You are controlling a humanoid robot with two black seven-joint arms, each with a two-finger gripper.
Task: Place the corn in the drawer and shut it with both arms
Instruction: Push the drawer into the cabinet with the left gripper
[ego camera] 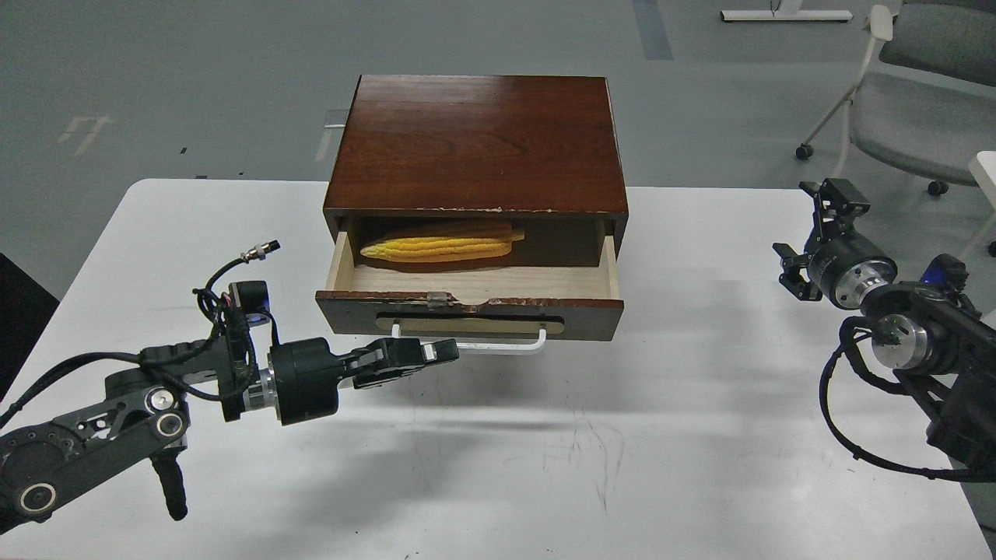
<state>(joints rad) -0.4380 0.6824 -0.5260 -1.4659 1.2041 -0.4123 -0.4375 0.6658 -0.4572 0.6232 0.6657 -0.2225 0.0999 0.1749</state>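
The drawer [467, 315] of the dark brown wooden box [478, 140] is pulled open, showing its pale wood interior. The yellow corn [440, 245] lies inside at the back left, its point to the left. The white bar handle [506, 346] is on the drawer front. My left gripper [436, 356] is level with the drawer front at the handle's left end, its fingers close together and holding nothing. My right gripper [797, 225] is open and empty, hovering well to the right of the drawer.
The box stands at the far middle of a white table [545, 451]. A grey office chair [918, 93] stands on the floor at the back right. My right arm's thick joints and cables [910, 342] hang over the table's right edge.
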